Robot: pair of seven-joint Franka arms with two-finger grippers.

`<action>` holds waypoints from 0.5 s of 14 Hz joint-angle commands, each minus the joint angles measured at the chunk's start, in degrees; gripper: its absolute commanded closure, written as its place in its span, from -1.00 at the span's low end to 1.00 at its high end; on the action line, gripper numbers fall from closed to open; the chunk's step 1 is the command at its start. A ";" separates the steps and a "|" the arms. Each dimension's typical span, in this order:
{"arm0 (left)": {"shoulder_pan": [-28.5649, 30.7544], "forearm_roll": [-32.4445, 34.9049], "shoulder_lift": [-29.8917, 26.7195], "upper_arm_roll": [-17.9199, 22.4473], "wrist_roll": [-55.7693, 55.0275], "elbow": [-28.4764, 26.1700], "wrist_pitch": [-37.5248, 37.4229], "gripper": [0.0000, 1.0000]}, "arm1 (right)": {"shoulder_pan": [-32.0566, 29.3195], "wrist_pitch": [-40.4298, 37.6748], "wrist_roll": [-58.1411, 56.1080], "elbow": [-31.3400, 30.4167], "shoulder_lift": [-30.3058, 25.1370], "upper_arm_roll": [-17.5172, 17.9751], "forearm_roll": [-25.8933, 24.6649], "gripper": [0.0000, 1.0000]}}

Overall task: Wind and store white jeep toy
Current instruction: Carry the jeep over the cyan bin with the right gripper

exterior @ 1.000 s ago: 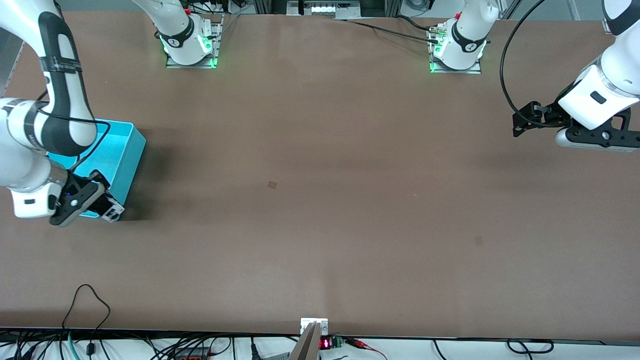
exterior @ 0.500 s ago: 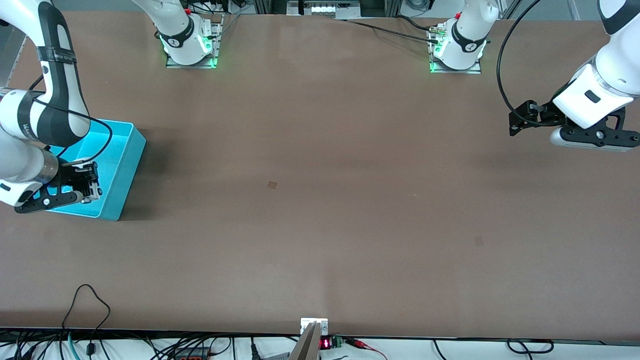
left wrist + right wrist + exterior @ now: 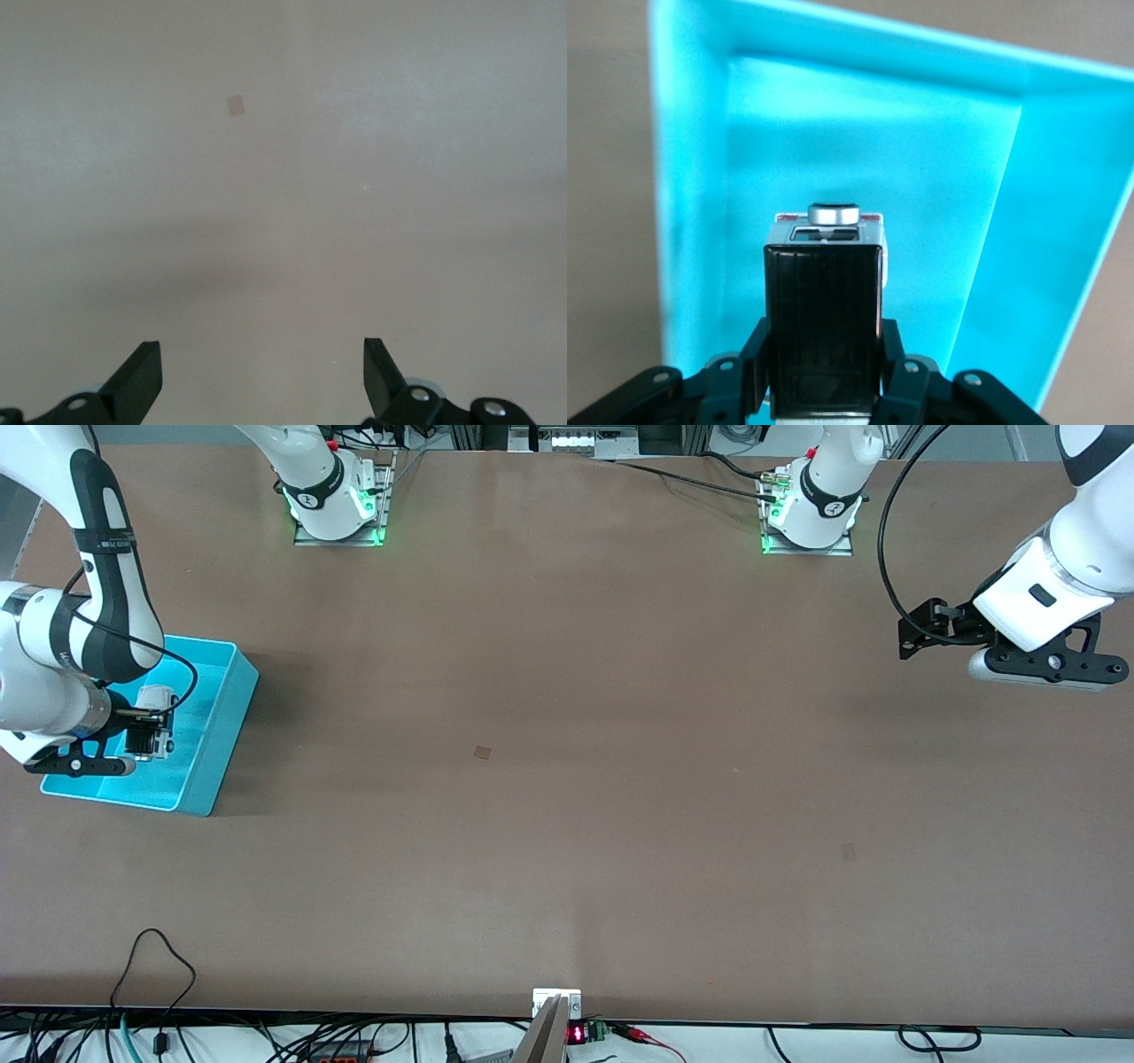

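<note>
Brown surface (image 3: 567, 779) is carrying a turquoise bin (image 3: 221, 717) at the right arm's end, where the right gripper (image 3: 824, 390) is hanging directly over its floor with fingers (image 3: 757, 354) pinching the white jeep toy (image 3: 824, 328), long axis about level above the bin, while the left gripper (image 3: 261, 376) is waiting over bare surface at the left arm's end, fingers spread.

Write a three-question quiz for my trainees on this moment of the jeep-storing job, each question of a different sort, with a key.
1. True or false: the right tool is shut on the white jeep toy.
2. What is the right tool over? A) bare table B) the turquoise bin C) the left arm's base
3. Fill in: the fingers of the left tool stand ____ with nothing between them.

Key: 1 true, the toy sits clamped between the fingers. 2 B, the bin's floor shows below the toy in the right wrist view. 3 open, over bare table at the left arm's end.
</note>
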 commanded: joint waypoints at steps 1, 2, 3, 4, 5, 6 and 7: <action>-0.14 1.19 -0.18 -0.32 -0.01 1.12 -1.29 -1.00 | -1.96 8.58 1.58 -8.17 -2.37 0.57 -0.76 1.00; -0.06 1.19 -0.18 -0.32 -0.01 1.12 -1.29 -1.00 | -2.66 11.75 1.58 -10.46 -2.28 0.66 -0.75 1.00; -0.06 1.19 -0.18 -0.32 -0.10 1.12 -1.37 -1.00 | -3.71 14.65 1.58 -12.57 -2.28 0.66 -0.75 1.00; -0.14 1.19 -0.18 -0.32 -0.01 1.12 -1.29 -1.00 | -4.07 17.12 1.58 -14.33 -2.11 0.66 -0.66 1.00; -0.14 1.19 -0.18 -0.32 -0.10 1.12 -1.20 -1.00 | -4.16 17.58 1.76 -14.78 -2.02 0.66 -0.49 1.00; -0.14 1.19 -0.18 -0.32 -0.10 1.12 -1.20 -1.00 | -4.34 17.49 1.85 -14.79 -1.76 0.66 -0.40 1.00; -0.14 1.19 -0.18 -0.40 -0.10 1.12 -1.37 -1.00 | -4.42 17.41 1.76 -14.79 -1.58 0.66 -0.40 0.81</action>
